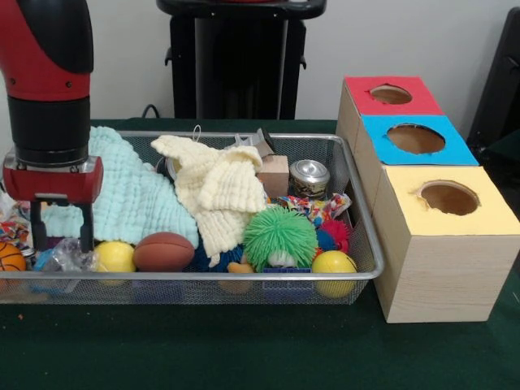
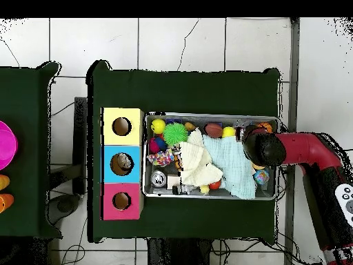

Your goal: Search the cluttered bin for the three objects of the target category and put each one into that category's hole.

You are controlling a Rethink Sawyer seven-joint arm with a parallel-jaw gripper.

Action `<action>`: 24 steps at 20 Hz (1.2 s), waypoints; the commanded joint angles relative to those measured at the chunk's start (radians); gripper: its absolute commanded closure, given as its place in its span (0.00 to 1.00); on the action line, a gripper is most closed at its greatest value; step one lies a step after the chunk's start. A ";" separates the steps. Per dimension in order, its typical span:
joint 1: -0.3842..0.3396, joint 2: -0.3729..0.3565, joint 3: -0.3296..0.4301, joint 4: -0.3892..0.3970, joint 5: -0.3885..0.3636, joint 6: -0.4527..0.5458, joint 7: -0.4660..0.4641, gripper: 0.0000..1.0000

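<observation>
My gripper (image 1: 62, 234) hangs open at the left end of the wire mesh bin (image 1: 203, 276), its fingers (image 1: 85, 223) down in front of a light blue cloth (image 1: 122, 191). A clear plastic package sits between them. Just right of it lie a yellow ball (image 1: 114, 256) and a brown toy football (image 1: 164, 251). A small basketball (image 1: 10, 257) lies at its left. A green fuzzy ball (image 1: 279, 236) and a second yellow ball (image 1: 334, 262) are near the bin's right front. In the overhead view the arm's wrist (image 2: 256, 148) covers the gripper at the bin's (image 2: 207, 196) right end.
A cream cloth (image 1: 215, 191) drapes over the bin's middle. Behind it are a wooden block (image 1: 273, 175) and a tin can (image 1: 309, 177). Three wooden boxes with holes stand right of the bin: red (image 1: 390, 95), blue (image 1: 416, 138), yellow (image 1: 448, 197).
</observation>
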 commanded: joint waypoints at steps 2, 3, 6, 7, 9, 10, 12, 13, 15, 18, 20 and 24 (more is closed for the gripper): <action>0.000 0.129 -0.019 -0.086 -0.051 0.048 -0.307 0.00; -0.003 0.127 -0.016 -0.082 -0.050 0.042 -0.310 0.00; -0.009 0.125 -0.012 -0.078 -0.040 0.042 -0.310 0.00; -0.011 0.122 -0.011 -0.073 -0.038 0.038 -0.303 0.00; -0.016 0.125 -0.004 -0.072 -0.024 0.037 -0.295 0.00; -0.021 0.125 0.000 -0.067 -0.018 0.032 -0.292 0.00; -0.027 0.117 0.000 -0.048 -0.022 0.010 -0.283 0.00; -0.032 0.115 0.004 -0.040 -0.026 -0.006 -0.284 0.00; -0.039 0.119 0.008 -0.036 -0.014 -0.006 -0.275 1.00; -0.040 0.121 0.007 -0.034 -0.005 -0.005 -0.261 1.00; -0.035 0.115 0.004 -0.033 -0.011 -0.009 -0.262 1.00; -0.033 0.111 0.002 -0.025 -0.009 0.000 -0.262 1.00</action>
